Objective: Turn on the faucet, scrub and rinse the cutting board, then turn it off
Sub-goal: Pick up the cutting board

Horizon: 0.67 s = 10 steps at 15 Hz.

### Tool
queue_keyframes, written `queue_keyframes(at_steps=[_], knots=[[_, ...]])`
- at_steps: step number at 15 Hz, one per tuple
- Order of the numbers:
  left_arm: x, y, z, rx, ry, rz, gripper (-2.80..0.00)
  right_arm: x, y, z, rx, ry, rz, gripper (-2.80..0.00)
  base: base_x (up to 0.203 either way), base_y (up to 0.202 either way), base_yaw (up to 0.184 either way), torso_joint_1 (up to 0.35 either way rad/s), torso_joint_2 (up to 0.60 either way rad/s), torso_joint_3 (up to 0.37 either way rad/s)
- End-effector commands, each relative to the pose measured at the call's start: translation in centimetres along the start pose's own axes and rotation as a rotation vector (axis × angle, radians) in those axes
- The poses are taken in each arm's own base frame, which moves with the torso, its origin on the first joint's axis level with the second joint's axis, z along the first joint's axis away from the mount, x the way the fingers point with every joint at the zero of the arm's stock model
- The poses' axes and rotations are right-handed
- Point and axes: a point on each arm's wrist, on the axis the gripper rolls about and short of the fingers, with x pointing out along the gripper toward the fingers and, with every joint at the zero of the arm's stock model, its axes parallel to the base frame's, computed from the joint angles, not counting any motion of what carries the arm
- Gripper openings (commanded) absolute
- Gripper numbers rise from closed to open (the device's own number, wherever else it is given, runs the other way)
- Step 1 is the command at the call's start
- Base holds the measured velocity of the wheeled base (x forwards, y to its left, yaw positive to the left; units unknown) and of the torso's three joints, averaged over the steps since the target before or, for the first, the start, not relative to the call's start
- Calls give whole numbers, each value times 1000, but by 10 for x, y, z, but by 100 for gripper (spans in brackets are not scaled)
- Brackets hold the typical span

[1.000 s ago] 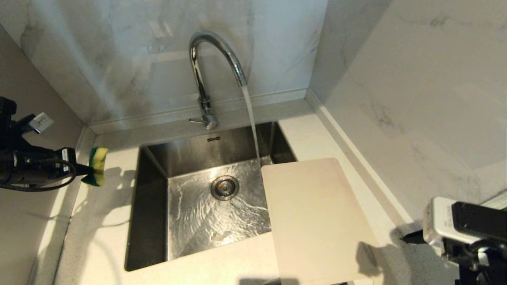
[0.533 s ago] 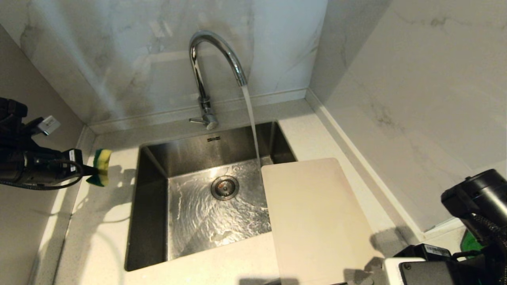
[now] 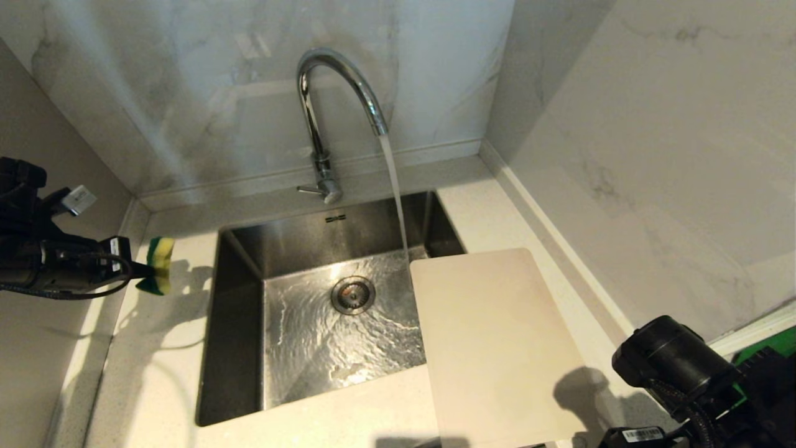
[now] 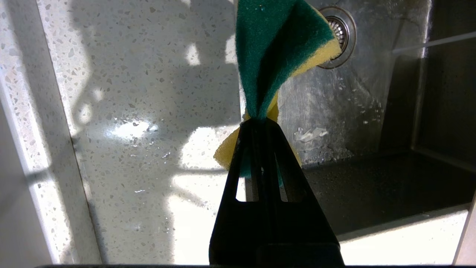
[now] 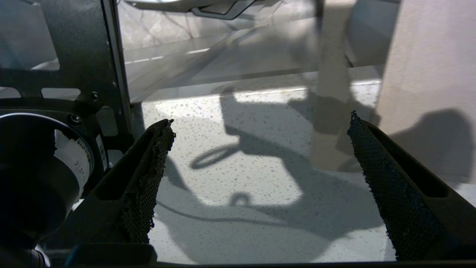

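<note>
At the far left, the left end effector [image 4: 260, 124] hangs over the speckled tabletop [image 3: 155, 373], just beside the left rim of the sink [image 3: 239, 348]. Its fingers are pressed together on a sponge [image 3: 158, 264], which is yellow with a dark green scrubbing face. The sponge is pinched in the middle, so it folds and fans out past the fingertips.

The sink is a deep steel basin with a round drain [image 3: 352, 294] in its floor. Water ripples over the floor of the basin.

Behind the sink stands the faucet [image 3: 323, 112], a tall shiny chrome tap with a high arched spout and a thin small lever low on its left side. A stream of water [image 3: 395, 193] falls from the spout into the back right part of the basin, close to the far edge of the cutting board [image 3: 497, 348].

The cutting board is a large flat cream-white rectangle with rounded corners. It lies on the tabletop at the right of the sink, and its left edge reaches over the basin. Its surface looks plain, with a faint darker tint.

At the lower right, the right end effector [image 5: 260, 178] hovers over the tabletop with its two fingers [image 5: 386, 186] spread wide apart and nothing between them. The board is near it, not touched.
</note>
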Motion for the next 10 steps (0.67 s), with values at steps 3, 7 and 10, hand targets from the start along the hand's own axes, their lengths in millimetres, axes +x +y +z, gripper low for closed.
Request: queue_keyframes(at_steps=[3,7,10], knots=[[2,1,0,-3,6,-1,-280,29,-19,4,-8,14,40,0,0,0,0,0,0,0],[3,1,-1,-7,11,0,-280,53,-29,10,-25,27,59,0,0,0,0,0,0,0],[5,2,-3,-23,20,0,-280,59,-34,11,-19,34,75,0,0,0,0,0,0,0]])
